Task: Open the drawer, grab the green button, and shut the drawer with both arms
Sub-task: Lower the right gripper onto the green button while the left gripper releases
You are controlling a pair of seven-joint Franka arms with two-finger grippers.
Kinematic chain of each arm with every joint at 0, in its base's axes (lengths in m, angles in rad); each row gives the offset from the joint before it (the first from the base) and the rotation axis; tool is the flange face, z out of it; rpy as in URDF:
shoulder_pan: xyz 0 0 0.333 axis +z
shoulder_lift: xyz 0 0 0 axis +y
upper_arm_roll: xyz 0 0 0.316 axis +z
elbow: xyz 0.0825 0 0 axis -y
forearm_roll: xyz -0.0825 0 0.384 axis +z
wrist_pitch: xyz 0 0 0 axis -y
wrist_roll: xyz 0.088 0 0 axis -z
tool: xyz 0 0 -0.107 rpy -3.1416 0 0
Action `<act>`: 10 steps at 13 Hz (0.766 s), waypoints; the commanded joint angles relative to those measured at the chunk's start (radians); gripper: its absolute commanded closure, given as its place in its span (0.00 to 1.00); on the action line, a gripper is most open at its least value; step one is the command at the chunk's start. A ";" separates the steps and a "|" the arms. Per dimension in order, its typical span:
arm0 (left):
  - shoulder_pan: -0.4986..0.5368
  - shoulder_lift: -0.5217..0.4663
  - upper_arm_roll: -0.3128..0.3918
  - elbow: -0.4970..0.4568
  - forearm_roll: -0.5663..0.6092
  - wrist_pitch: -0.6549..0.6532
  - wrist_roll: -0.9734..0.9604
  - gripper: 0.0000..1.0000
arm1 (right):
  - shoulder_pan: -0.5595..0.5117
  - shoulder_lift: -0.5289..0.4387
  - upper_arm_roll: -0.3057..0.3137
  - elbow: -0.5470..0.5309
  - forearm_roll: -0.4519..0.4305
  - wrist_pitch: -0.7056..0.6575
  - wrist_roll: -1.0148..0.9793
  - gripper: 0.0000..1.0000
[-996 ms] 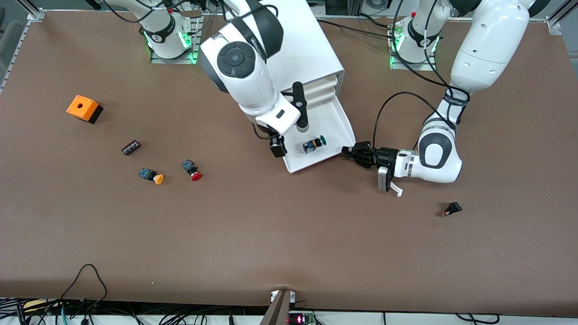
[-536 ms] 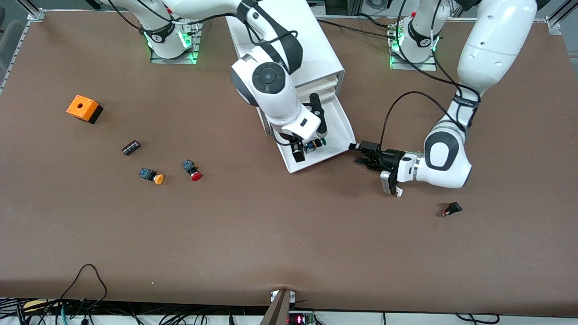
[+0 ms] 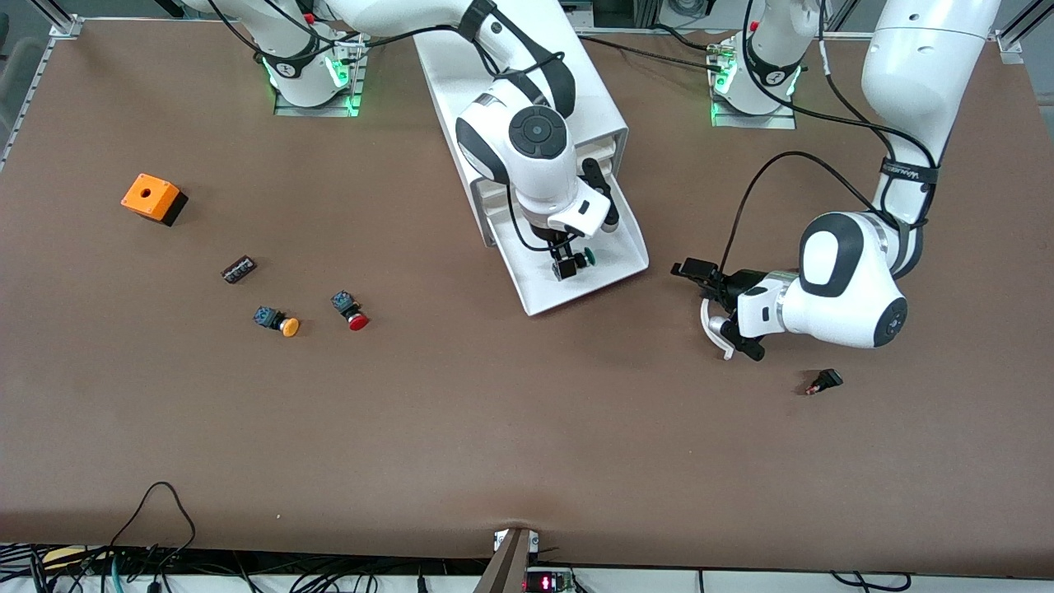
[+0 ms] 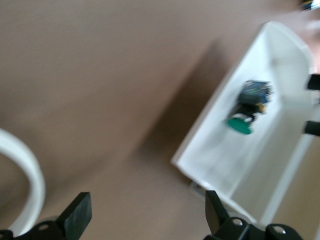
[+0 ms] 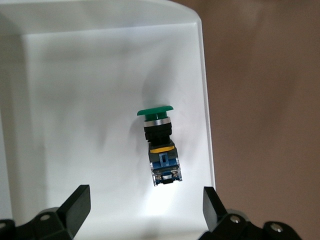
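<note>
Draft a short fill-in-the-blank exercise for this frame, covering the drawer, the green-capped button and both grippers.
1. The small green-capped push button lies inside the pulled-out lowest white tray ____ of the white boxy cabinet.
2. The right gripper hangs over that button with its fingers ____.
3. The left gripper is open over the brown table, toward the ____ arm's end of it.
4. The button's round cap is coloured ____.

Missing words: drawer; open; left; green
</note>
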 commanded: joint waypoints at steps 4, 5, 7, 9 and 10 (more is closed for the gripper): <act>-0.002 -0.090 -0.008 0.047 0.290 -0.037 -0.268 0.00 | 0.023 0.046 -0.012 0.033 -0.031 -0.005 -0.010 0.01; -0.003 -0.118 -0.011 0.060 0.350 -0.039 -0.309 0.00 | 0.023 0.046 -0.012 0.033 -0.036 -0.003 -0.010 0.01; -0.006 -0.173 -0.016 0.090 0.453 -0.067 -0.354 0.00 | 0.027 0.060 -0.012 0.033 -0.036 0.015 -0.008 0.01; -0.002 -0.219 -0.011 0.131 0.513 -0.120 -0.354 0.00 | 0.038 0.074 -0.027 0.034 -0.039 0.058 -0.010 0.01; -0.003 -0.230 -0.008 0.161 0.522 -0.152 -0.356 0.00 | 0.039 0.076 -0.034 0.034 -0.039 0.073 -0.011 0.01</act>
